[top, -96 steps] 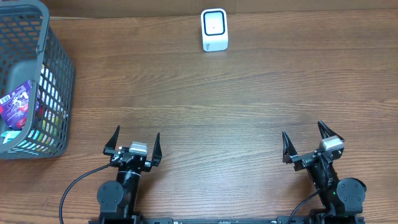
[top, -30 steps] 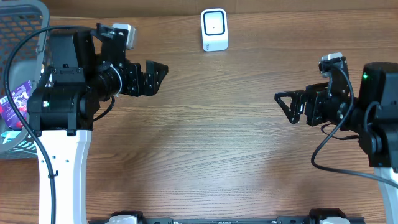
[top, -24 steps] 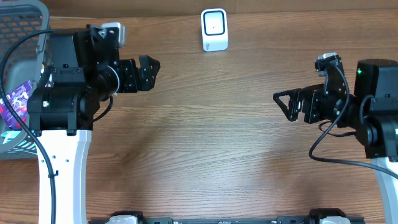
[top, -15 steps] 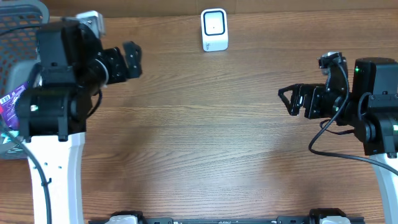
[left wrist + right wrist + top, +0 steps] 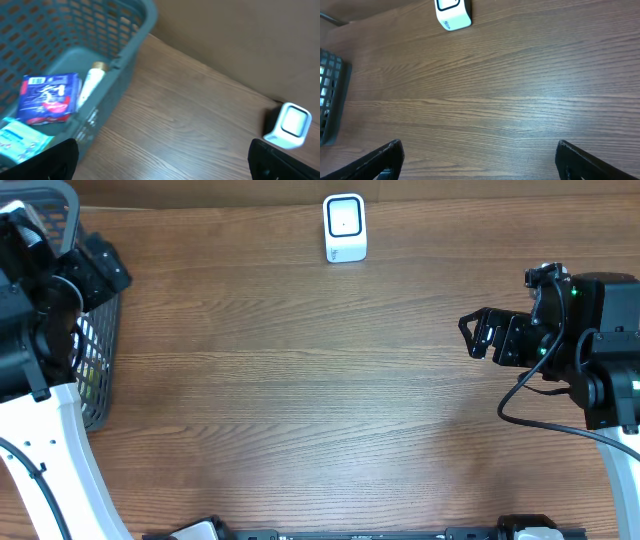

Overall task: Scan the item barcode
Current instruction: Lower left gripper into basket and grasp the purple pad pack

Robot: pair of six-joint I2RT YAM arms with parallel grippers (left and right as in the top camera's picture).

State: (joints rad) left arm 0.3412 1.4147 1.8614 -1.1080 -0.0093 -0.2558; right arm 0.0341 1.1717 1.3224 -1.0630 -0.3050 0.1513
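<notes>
The white barcode scanner (image 5: 345,227) stands upright at the table's far edge, and it also shows in the left wrist view as the scanner (image 5: 290,125) and in the right wrist view as the scanner (image 5: 452,12). The items lie in the grey basket (image 5: 125,55): a blue and red packet (image 5: 47,97), a pale tube (image 5: 90,85) and a light-blue packet (image 5: 17,142). My left gripper (image 5: 100,270) hangs open over the basket's right wall, with nothing between its fingers (image 5: 50,162). My right gripper (image 5: 472,335) is open and empty above bare wood at the right, far from the basket.
The basket (image 5: 95,380) takes up the table's far-left side, mostly hidden under my left arm in the overhead view. Its corner (image 5: 330,100) shows at the left edge of the right wrist view. Wood table (image 5: 320,400) lies between the arms.
My left arm has swung left from the table's near side to over the basket. My right gripper has risen and moved slightly forward. Both stay open.
</notes>
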